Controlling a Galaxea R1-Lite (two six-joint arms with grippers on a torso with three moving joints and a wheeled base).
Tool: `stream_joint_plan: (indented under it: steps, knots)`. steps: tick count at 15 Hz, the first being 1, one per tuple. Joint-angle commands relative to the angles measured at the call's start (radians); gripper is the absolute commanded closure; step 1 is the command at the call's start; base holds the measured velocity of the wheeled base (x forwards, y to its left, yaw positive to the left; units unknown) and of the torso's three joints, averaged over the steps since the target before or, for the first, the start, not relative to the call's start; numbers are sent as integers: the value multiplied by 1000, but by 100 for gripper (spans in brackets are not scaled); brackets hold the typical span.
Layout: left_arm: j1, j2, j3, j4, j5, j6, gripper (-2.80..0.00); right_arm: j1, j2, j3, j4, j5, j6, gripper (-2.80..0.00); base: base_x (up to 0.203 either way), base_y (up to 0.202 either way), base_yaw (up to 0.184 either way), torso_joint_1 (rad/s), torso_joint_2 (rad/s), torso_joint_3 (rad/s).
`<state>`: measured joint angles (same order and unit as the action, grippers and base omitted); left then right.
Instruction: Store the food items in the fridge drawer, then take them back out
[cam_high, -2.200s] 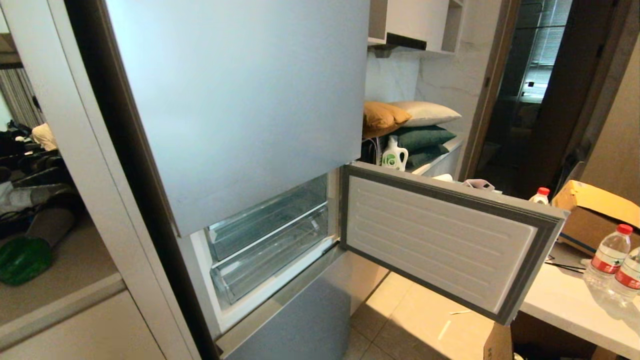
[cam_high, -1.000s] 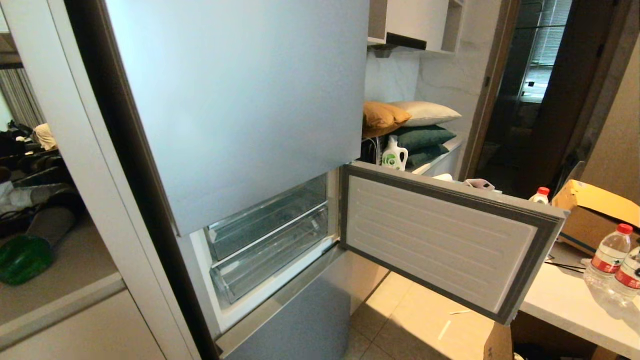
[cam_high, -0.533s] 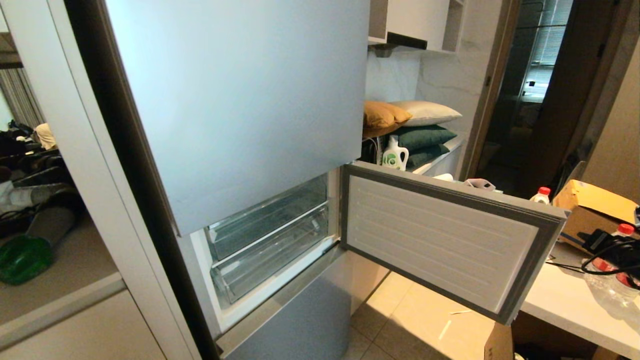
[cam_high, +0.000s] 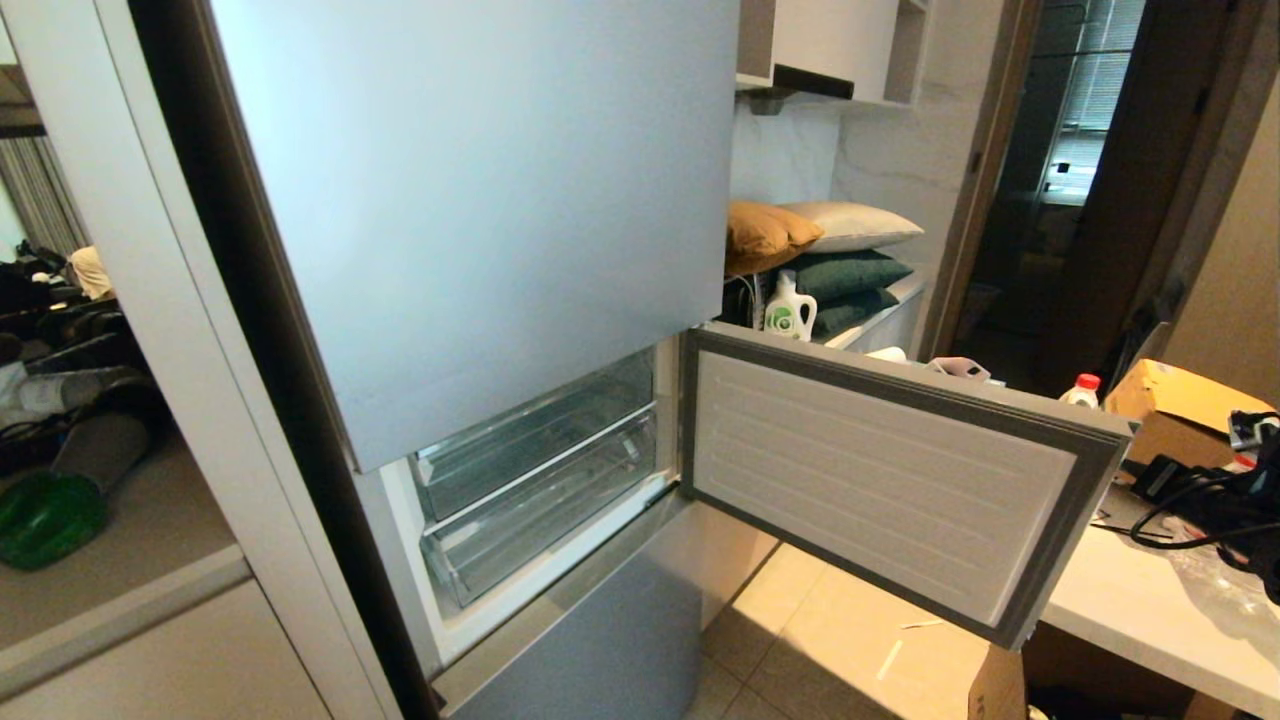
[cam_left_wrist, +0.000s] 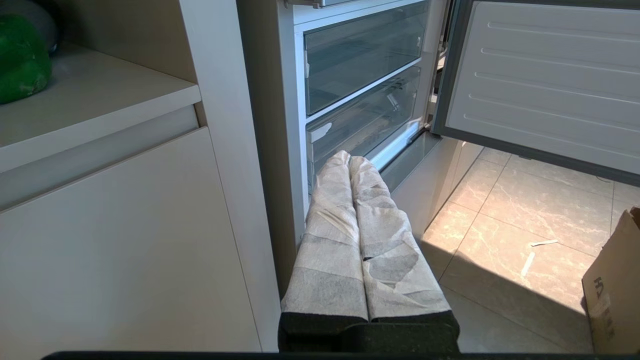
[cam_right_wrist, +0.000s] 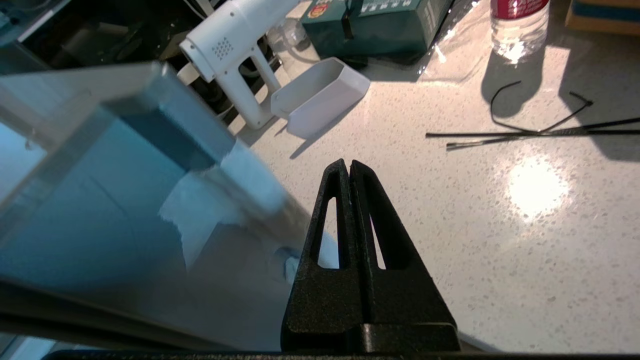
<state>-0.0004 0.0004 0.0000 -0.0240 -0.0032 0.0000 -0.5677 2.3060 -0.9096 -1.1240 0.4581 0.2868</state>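
**Both jaws closed and empty, drawers pushed in**

The right gripper (cam_right_wrist: 349, 167) has its black jaws pressed together with nothing between them. It hangs over the speckled white counter (cam_right_wrist: 450, 240), just beside the top edge of the open fridge door (cam_right_wrist: 115, 200). On the counter beyond it lie a white hair dryer (cam_right_wrist: 235, 45), a white tray (cam_right_wrist: 320, 95), a green box (cam_right_wrist: 375, 20), a water bottle (cam_right_wrist: 517, 25) and thin black cables (cam_right_wrist: 525, 131). In the head view the right arm (cam_high: 1215, 495) shows at the right edge, over the counter (cam_high: 1130, 610) and in front of a cardboard box (cam_high: 1180, 405).

The left gripper (cam_left_wrist: 350, 162) has its white-wrapped jaws shut against each other, holding nothing. It points toward the foot of the fridge, low in front of the cabinet edge and apart from the drawers.

The fridge drawer (cam_high: 540, 505) is the lower of two clear bins, both pushed in behind the open door (cam_high: 880, 480); neither shows any food inside. The green pepper (cam_high: 45, 520) sits on the shelf (cam_high: 150, 545) left of the fridge, well apart from the drawer; in the left wrist view it appears at the shelf's corner (cam_left_wrist: 20, 60). Whether a tan lump far back on that side (cam_high: 88, 272) is the bun cannot be told.

Pillows (cam_high: 820, 250) and a detergent bottle (cam_high: 788, 308) sit beyond the door.
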Motion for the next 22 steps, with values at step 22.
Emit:
stream_joint_plan:
  steps: [22]
  knots:
    - [-1,0,11,-1,0,0,0,-37,52,-103,-7,-173,4,0,0,0,0,0,0,0]
